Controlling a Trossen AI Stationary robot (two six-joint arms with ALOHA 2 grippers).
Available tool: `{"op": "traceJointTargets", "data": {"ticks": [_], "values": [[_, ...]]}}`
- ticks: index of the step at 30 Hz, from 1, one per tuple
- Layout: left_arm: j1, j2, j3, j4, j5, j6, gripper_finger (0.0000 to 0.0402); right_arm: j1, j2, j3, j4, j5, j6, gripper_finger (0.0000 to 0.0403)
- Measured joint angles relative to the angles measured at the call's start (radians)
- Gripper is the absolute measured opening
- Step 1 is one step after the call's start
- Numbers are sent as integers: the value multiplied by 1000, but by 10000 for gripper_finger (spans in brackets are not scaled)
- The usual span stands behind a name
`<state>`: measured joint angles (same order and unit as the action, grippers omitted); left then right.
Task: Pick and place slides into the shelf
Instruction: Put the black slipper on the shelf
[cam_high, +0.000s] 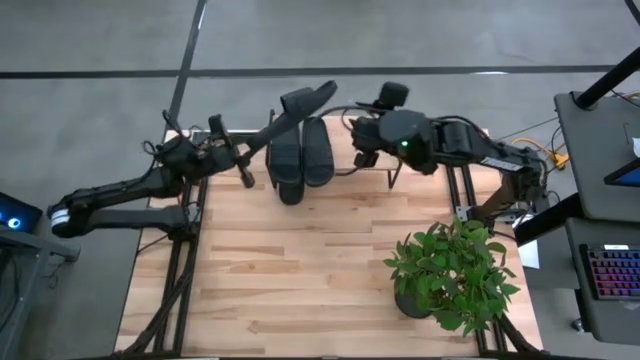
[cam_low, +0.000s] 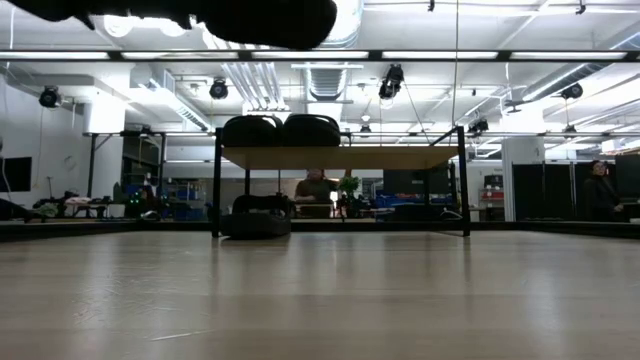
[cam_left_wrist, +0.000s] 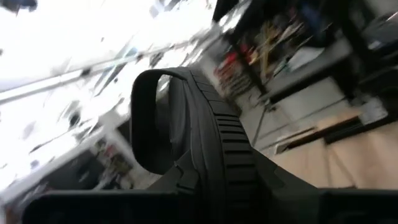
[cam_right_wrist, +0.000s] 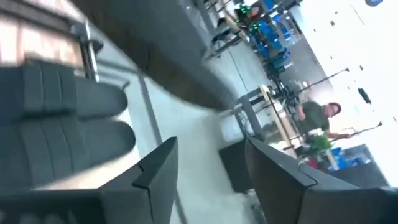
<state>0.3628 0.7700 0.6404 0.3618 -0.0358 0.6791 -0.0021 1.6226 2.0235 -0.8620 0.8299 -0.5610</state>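
Note:
My left gripper (cam_high: 247, 160) is shut on one black slide (cam_high: 300, 108), raised over the table's far left part; in the low view this slide (cam_low: 200, 15) hangs at the very top. Two more slides (cam_high: 302, 155) lie side by side on the shelf's top board (cam_low: 340, 157). Another slide (cam_low: 255, 215) rests on the tabletop under the shelf. My right gripper (cam_high: 362, 150) is open and hovers just right of the two slides on top; the right wrist view shows them (cam_right_wrist: 62, 118) beside its spread fingers (cam_right_wrist: 155, 168), untouched. My left gripper holds the slide by one end of its sole (cam_left_wrist: 217, 168), coming level from the table's left. The slide is lifted clear and tilted, its far end (cam_high: 325, 93) higher and pointing past the shelf. Its ribbed sole (cam_left_wrist: 217, 134) and strap (cam_left_wrist: 146, 118) stand up ahead of the fingers.
A potted green plant (cam_high: 450, 275) stands on the table's near right part. The shelf's black legs (cam_low: 216, 185) stand at the table's far edge. A person (cam_low: 318, 187) sits in the room behind the shelf. Bare wooden tabletop (cam_high: 300, 270) lies in the middle.

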Motion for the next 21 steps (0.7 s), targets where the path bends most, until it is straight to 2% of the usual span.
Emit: {"op": "traceJointTargets", "data": {"ticks": [6, 11, 13, 16, 21], "values": [[-125, 175, 112, -22, -253, 50, 44, 1, -36, -3, 0, 18, 163, 175], [-254, 316, 206, -6, -650, 272, 44, 1, -63, 0, 2, 22, 206, 168], [-288, 364, 232, -12, -764, 350, 44, 2, -59, -2, -1, 19, 206, 167], [-316, 421, 260, -3, -848, 436, 43, 1, -55, -2, -1, 2, 199, 166], [-331, 493, 295, -3, -893, 518, 43, -1, -20, -1, 2, -91, 70, 166]]}}
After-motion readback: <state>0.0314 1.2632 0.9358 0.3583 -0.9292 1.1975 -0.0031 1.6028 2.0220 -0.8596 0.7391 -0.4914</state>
